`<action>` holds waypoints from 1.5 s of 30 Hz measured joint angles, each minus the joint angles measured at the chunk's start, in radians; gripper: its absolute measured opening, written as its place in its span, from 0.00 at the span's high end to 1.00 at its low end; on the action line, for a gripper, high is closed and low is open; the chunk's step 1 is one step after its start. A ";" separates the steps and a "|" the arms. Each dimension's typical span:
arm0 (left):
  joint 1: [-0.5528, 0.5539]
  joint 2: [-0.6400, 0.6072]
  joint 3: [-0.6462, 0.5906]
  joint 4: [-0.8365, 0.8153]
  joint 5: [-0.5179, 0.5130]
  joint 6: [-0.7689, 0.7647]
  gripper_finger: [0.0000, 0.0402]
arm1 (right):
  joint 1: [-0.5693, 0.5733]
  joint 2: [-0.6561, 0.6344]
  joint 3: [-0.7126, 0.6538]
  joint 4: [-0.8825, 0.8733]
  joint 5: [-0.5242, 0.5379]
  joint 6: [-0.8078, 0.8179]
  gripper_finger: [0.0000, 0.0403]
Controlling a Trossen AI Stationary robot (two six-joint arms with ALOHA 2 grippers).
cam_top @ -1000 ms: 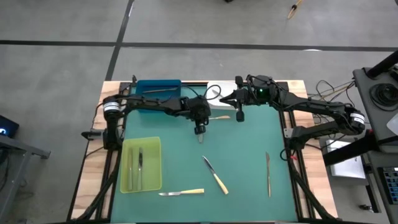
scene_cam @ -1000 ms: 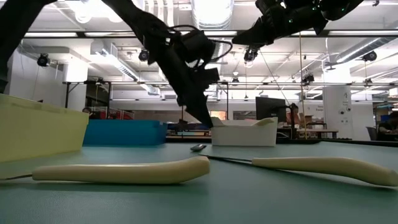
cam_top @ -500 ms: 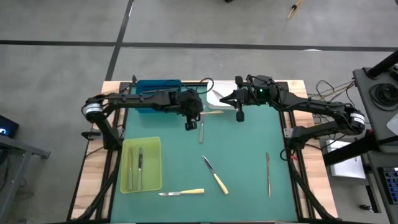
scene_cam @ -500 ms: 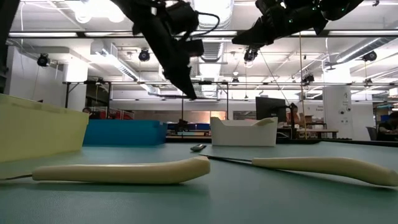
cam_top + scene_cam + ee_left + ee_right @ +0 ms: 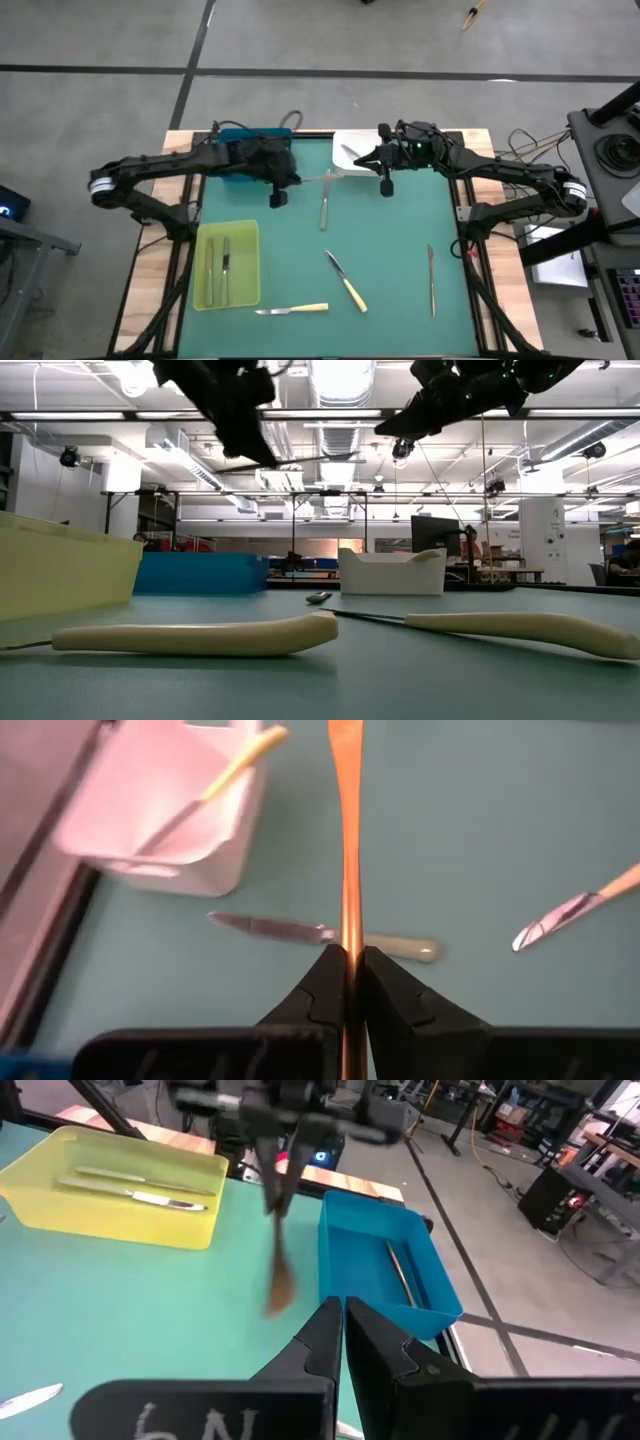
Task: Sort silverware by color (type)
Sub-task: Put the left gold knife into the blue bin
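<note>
Over the last second the left gripper [image 5: 350, 960] had drawn back from mid-mat toward the blue tray [image 5: 228, 140] and climbed well clear of the mat in the low view. Its fingers were pinched on the handle of a copper-coloured utensil [image 5: 348, 840], carried level with the working end pointing toward the white tray [image 5: 345, 148]. One copper-coloured piece [image 5: 398, 1275] already lay in the blue tray, so this was probably the carry for a like-with-like drop, with the release not yet made. The right gripper [image 5: 385, 185] had not shifted: it hung at the mat's far edge just beside the white tray, fingers pressed together on nothing. Left on the mat were a pale-handled knife [image 5: 323, 208] below the carried piece, two more pale-handled knives [image 5: 346, 281] [image 5: 291, 310] nearer the front, and a copper-coloured piece [image 5: 431, 280] to the right. Two pieces [image 5: 217, 270] sat in the yellow-green tray [image 5: 250, 232]. The only writing was pale marks on the right gripper's body [image 5: 170, 1425], roughly "6N" and cut off by the frame; no brands were legible.
</note>
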 joint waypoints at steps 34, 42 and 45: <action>0.480 0.070 -0.119 -0.250 -0.344 0.389 0.98 | 0.000 0.001 -0.001 0.014 0.000 -0.012 0.98; 0.496 0.217 -0.067 -0.239 -0.333 0.416 0.98 | 0.000 0.001 -0.001 0.013 0.000 -0.019 0.98; 0.499 0.253 -0.053 -0.240 -0.326 0.443 0.98 | 0.000 0.001 -0.001 0.006 0.000 -0.023 0.98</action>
